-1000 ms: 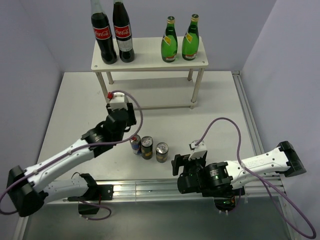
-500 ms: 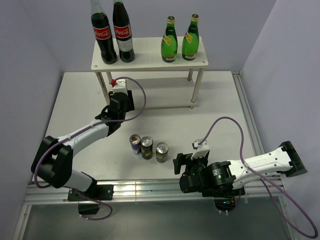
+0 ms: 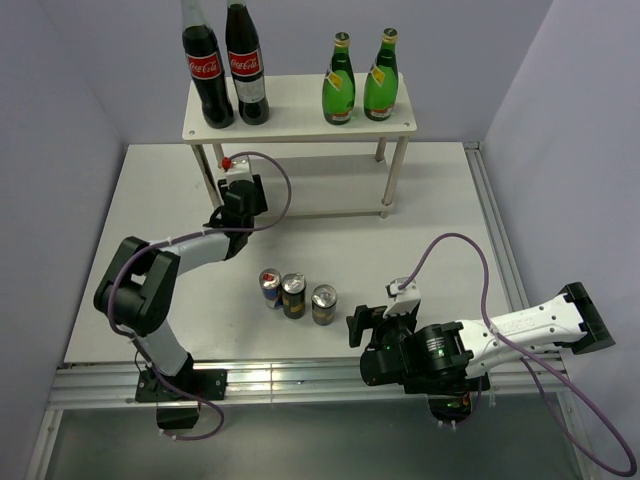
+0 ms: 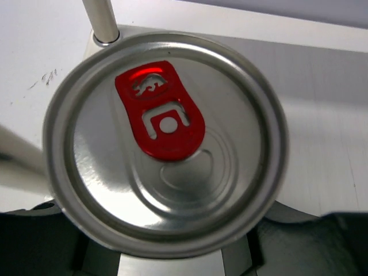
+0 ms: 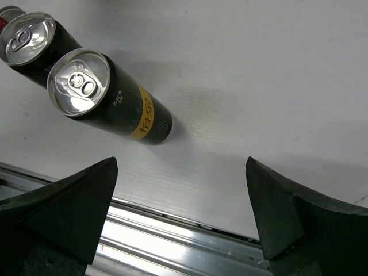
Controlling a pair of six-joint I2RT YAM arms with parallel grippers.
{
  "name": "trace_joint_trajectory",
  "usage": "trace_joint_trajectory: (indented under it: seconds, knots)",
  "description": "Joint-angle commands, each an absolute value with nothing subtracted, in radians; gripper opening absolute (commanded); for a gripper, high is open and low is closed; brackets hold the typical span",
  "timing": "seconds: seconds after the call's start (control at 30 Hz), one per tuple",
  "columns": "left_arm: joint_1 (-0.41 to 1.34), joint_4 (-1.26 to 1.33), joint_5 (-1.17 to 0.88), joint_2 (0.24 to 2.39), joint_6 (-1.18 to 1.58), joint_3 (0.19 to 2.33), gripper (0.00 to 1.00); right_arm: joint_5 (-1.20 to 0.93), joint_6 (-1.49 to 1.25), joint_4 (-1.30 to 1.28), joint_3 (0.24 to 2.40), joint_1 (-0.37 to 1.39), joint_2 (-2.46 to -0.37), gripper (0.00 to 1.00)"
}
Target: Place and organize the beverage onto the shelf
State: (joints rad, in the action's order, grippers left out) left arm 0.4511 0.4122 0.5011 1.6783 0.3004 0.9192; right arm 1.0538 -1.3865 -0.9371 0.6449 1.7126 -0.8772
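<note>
Overhead, left gripper (image 3: pixel 235 185): hovering at 10 o'clock by the lower level of the shelf (image 3: pixel 300 118); two green bottles (image 3: pixel 339 93) are standing on its top board, and three cans (image 3: pixel 293 295) are standing mid-table.
Left wrist, red-tabbed slim can (image 4: pixel 167 149): sitting pinched in that grip, with a shelf leg (image 4: pixel 102 22) at 11 o'clock. Probably best: keeping it upright, clearing the leg, and releasing only once it is seated flat.
Right wrist, right gripper (image 5: pixel 181 167): standing spread wide and holding nothing, with a dark gold-labelled can (image 5: pixel 109 103) at 10 o'clock.
Surface, room: the white matte table (image 3: pixel 430 230) is looking smooth, and pale lilac walls (image 3: pixel 80 100) are closing three sides.
</note>
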Motion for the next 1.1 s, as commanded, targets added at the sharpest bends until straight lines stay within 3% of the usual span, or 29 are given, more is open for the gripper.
trace_joint_trajectory:
  seconds: [0.0, 0.47, 0.8, 0.93, 1.07]
  knots:
    - [0.442, 0.615, 0.545, 1.704, 0.281, 1.008, 0.00, 1.103, -1.417, -0.948, 0.649, 1.721, -0.870, 0.99]
    - [0.403, 0.509, 0.577, 1.867, 0.270, 1.209, 0.00, 1.103, -1.424, -0.940, 0.640, 1.721, -0.874, 0.99]
    - [0.396, 0.462, 0.627, 1.891, 0.294, 1.192, 0.01, 1.108, -1.433, -0.943, 0.638, 1.720, -0.881, 0.99]
    - [0.390, 0.449, 0.603, 1.905, 0.307, 1.193, 0.10, 1.108, -1.439, -0.948, 0.640, 1.721, -0.877, 0.99]
    - [0.391, 0.456, 0.597, 1.913, 0.318, 1.184, 0.28, 1.108, -1.450, -0.956, 0.640, 1.721, -0.874, 0.99]
